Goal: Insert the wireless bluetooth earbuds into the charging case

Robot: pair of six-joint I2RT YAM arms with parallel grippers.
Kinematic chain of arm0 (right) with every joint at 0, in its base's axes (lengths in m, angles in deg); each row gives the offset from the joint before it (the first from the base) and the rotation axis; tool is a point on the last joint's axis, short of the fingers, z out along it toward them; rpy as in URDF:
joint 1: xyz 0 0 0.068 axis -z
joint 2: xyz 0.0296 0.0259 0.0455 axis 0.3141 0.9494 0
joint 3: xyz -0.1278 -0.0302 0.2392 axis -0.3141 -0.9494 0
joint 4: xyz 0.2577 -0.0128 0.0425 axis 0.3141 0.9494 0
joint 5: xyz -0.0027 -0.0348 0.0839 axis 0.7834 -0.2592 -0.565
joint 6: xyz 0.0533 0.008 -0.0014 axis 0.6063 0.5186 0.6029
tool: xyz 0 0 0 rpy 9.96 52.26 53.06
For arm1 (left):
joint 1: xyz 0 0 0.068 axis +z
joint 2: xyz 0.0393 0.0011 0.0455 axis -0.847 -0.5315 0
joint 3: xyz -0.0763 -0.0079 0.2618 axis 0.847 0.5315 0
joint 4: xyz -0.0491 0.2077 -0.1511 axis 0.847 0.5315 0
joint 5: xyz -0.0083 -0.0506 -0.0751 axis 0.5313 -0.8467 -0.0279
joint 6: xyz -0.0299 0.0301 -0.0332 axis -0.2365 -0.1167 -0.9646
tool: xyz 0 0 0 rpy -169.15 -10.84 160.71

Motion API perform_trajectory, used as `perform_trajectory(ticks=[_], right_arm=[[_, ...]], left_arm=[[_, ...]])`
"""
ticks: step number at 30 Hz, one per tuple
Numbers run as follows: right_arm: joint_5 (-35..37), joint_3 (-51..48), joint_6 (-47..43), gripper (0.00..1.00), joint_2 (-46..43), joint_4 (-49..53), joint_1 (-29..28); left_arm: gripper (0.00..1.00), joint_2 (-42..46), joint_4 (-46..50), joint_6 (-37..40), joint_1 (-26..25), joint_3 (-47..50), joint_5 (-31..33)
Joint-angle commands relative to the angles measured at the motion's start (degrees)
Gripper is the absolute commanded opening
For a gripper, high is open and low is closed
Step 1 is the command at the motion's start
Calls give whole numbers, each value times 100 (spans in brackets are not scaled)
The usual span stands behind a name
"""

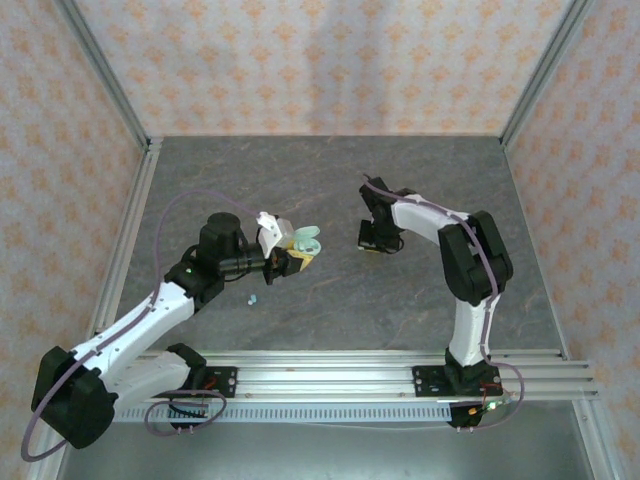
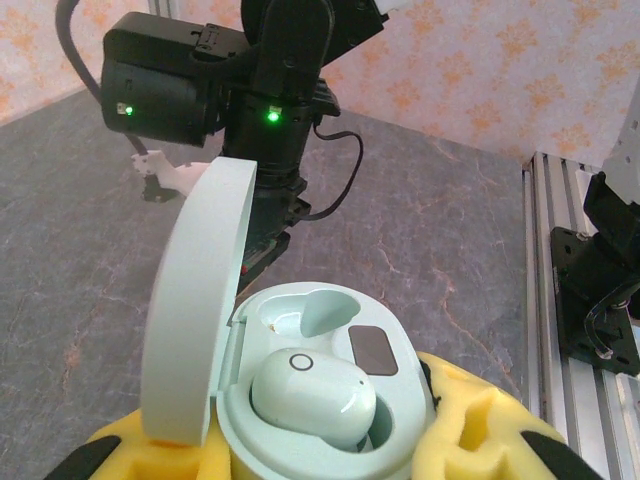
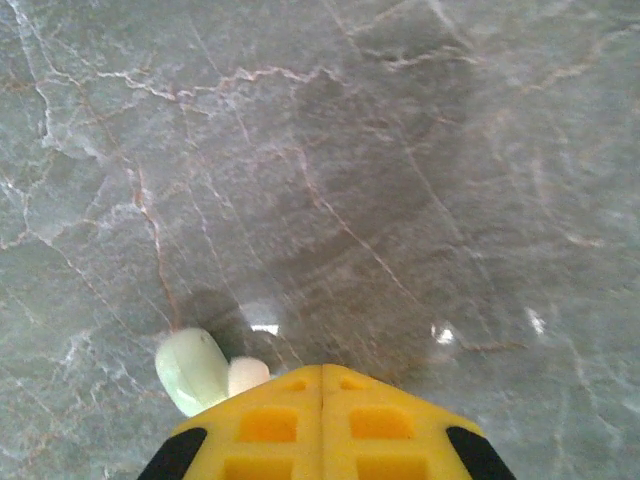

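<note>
Left gripper: yellow pads clamped on the mint charging case, raised off the table.
Lid: swung open, upright at the case's left.
Seated earbud: mint, lying in the near socket; far socket vacant.
Right gripper: jaws pressed together, low over the table; unclear whether anything is pinched.
Second mint earbud: poking out at the left fingertip, touching it.
Blue earbuds: loose on the table, near the left gripper.
In the way: right arm's black wrist, close beyond the open case.
</note>
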Motion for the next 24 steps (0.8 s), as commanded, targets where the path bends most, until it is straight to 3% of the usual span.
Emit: perform_trajectory(ticks=[1,4,10,14,24], right_arm=[[281,-73,-216,0,-604,255,36],[396,-27,-502,1,-811,370,-34],[844,294,-974,21,-696,664,-388],[1007,568,-1170,27,-382,820,-608],[1121,1146,-1538,29,311,1057,-822]], left_arm=[[8,300,-12,67,-22,-38,143],[9,411,45,74,-21,-2,183],[9,541,42,43,-22,98,257],[9,588,2,-2,-23,154,279],[9,591,28,19,-23,161,348]])
